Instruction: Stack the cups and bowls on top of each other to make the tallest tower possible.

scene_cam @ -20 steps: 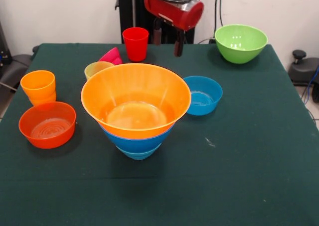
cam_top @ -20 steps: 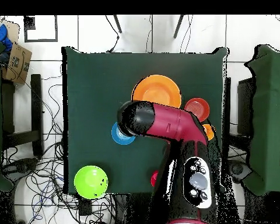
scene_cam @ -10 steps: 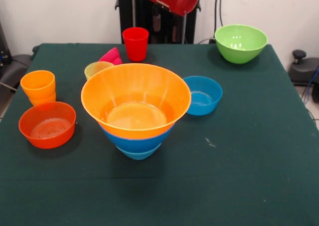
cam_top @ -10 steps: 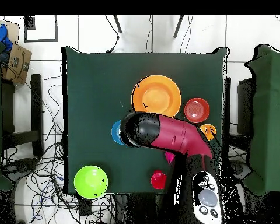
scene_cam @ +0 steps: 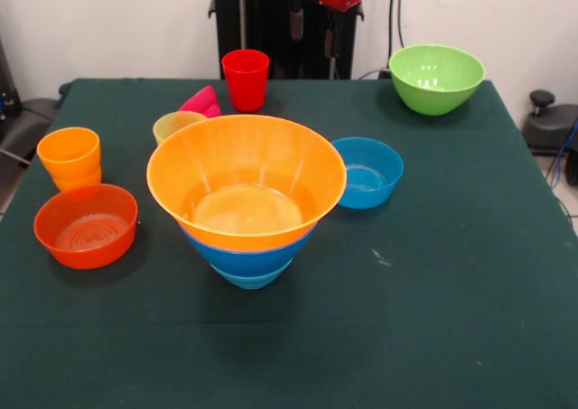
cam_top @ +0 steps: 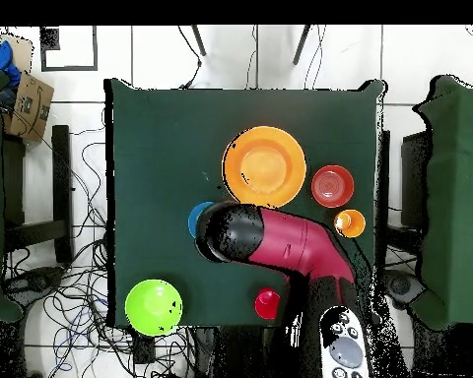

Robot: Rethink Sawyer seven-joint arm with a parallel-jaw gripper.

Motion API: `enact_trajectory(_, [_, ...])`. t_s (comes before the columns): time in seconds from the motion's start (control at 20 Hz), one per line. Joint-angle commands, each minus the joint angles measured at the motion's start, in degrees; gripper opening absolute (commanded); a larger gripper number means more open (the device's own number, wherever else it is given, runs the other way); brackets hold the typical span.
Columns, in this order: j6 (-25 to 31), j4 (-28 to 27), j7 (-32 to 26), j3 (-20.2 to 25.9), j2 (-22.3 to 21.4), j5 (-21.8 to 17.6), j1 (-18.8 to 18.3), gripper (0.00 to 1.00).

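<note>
The tower stands mid-table: a wide yellow-orange bowl (scene_cam: 246, 179) (cam_top: 265, 165) nested on a large blue bowl (scene_cam: 248, 254), with a small light-blue bowl (scene_cam: 249, 279) lowest. My gripper (scene_cam: 312, 32) hangs high at the table's far edge, to the right of the red cup (scene_cam: 246, 78) (cam_top: 267, 302), open and empty. A yellow cup (scene_cam: 175, 123) and a tilted magenta bowl (scene_cam: 203, 100) sit behind the tower. An orange-yellow cup (scene_cam: 69, 156) (cam_top: 350, 223) and a shallow orange bowl (scene_cam: 86, 226) (cam_top: 332, 185) stand at the left. A small blue bowl (scene_cam: 366, 171) sits to the right of the tower.
A lime green bowl (scene_cam: 436, 78) (cam_top: 153, 306) stands at the far right corner of the green table (scene_cam: 433, 319). In the overhead view my red arm (cam_top: 280, 239) covers part of the small blue bowl (cam_top: 195, 217) and hides the yellow cup and magenta bowl.
My gripper has risen and drawn back toward the pedestal, staying open and empty. The bowls and cups have not moved.
</note>
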Motion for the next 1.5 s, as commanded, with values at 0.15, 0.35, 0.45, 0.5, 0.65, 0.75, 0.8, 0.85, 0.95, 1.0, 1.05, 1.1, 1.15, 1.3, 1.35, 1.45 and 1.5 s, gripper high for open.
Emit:
enact_trajectory(0.15, [-6.41, 7.08, -5.75, 6.55, 0.36, -3.64, -1.42, 1.0])
enact_trajectory(0.35, [-8.26, 9.18, -6.95, 6.91, -0.14, -4.58, -2.49, 1.0])
enact_trajectory(0.45, [-9.22, 10.16, -7.83, 7.05, -0.29, -5.26, -3.5, 1.0])
enact_trajectory(0.5, [-9.74, 10.62, -8.18, 7.14, -0.27, -5.66, -3.99, 1.0])
enact_trajectory(0.65, [-10.96, 11.84, -8.81, 7.69, -0.52, -7.11, -5.47, 1.0])
enact_trajectory(0.75, [-12.17, 12.67, -9.19, 8.33, -0.43, -8.23, -6.8, 1.0])
enact_trajectory(0.8, [-12.7, 12.98, -9.41, 8.65, -0.27, -8.82, -7.49, 1.0])
enact_trajectory(0.85, [-13.23, 13.28, -9.63, 8.97, -0.11, -9.41, -8.17, 1.0])
enact_trajectory(0.95, [-14.61, 14.3, -9.47, 9.63, 0.26, -10.66, -9.39, 1.0])
enact_trajectory(1.0, [-15.2, 14.71, -9.3, 9.94, 0.42, -11.26, -9.99, 1.0])
enact_trajectory(1.05, [-15.78, 15.12, -9.13, 10.26, 0.58, -11.86, -10.6, 1.0])
enact_trajectory(1.1, [-16.11, 15.24, -8.97, 10.47, 0.78, -12.46, -11.1, 1.0])
enact_trajectory(1.15, [-16.78, 15.64, -8.51, 10.64, 0.99, -13.2, -11.5, 1.0])
enact_trajectory(1.3, [-19.24, 16.68, -7.08, 10.78, 2.09, -15.15, -12.27, 1.0])
enact_trajectory(1.35, [-19.93, 17.07, -6.65, 10.81, 2.27, -15.77, -12.52, 1.0])
enact_trajectory(1.45, [-20.7, 17.36, -6.11, 10.88, 2.63, -16.97, -12.93, 1.0])
enact_trajectory(1.5, [-20.88, 17.15, -5.9, 10.94, 2.99, -17.47, -13.04, 1.0])
